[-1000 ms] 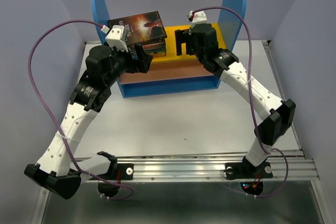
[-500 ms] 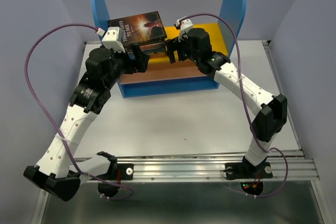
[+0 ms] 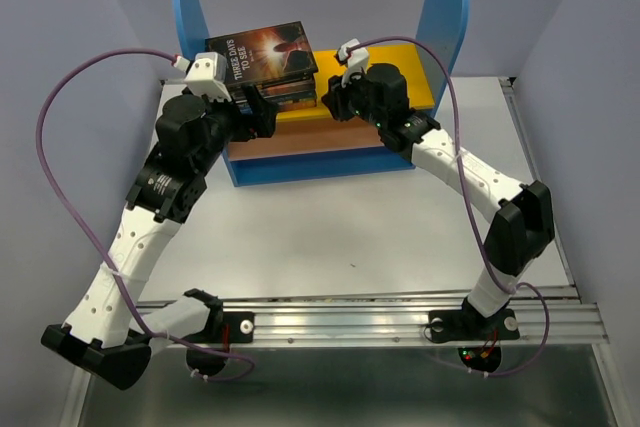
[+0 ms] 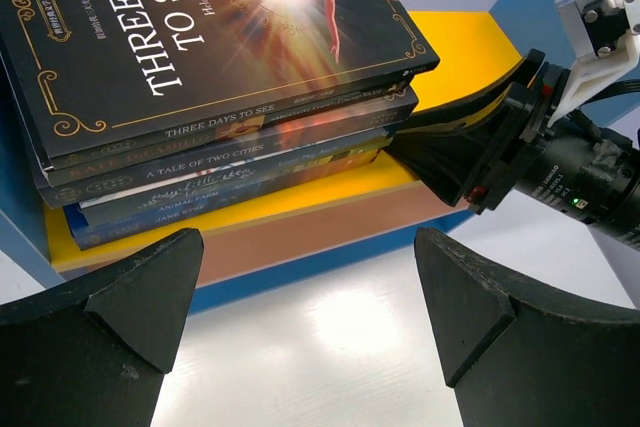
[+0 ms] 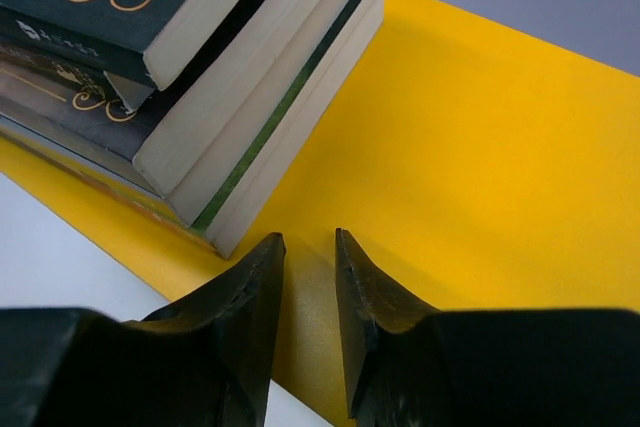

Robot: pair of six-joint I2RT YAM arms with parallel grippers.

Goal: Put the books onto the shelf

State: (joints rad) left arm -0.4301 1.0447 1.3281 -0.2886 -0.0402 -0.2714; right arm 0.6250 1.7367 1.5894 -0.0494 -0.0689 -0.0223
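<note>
Several books [image 3: 262, 59] lie flat in a stack at the left end of the shelf's [image 3: 446, 9] yellow upper board [image 3: 408, 65]; the top cover reads "Three Days to See" [image 4: 200, 47]. My left gripper [image 3: 262, 110] hovers in front of the stack's spines, wide open and empty [image 4: 308, 247]. My right gripper [image 3: 330, 99] sits low over the yellow board [image 5: 470, 127], just right of the books' page edges [image 5: 250, 87]. Its jaws stand a narrow gap apart with nothing between them [image 5: 308, 237]. In the left wrist view the right gripper [image 4: 470, 147] nearly touches the stack's right end.
The shelf stands at the back of the white table [image 3: 330, 227], with a brown lower board [image 4: 330, 232] and blue base [image 3: 320, 165] below the yellow one. Purple cables [image 3: 60, 147] loop over both arms. A metal rail [image 3: 350, 317] runs along the near edge.
My right gripper has moved left along the yellow board to the books' right end, and its jaws have narrowed from wide open. The left gripper has drawn slightly back and stays open.
</note>
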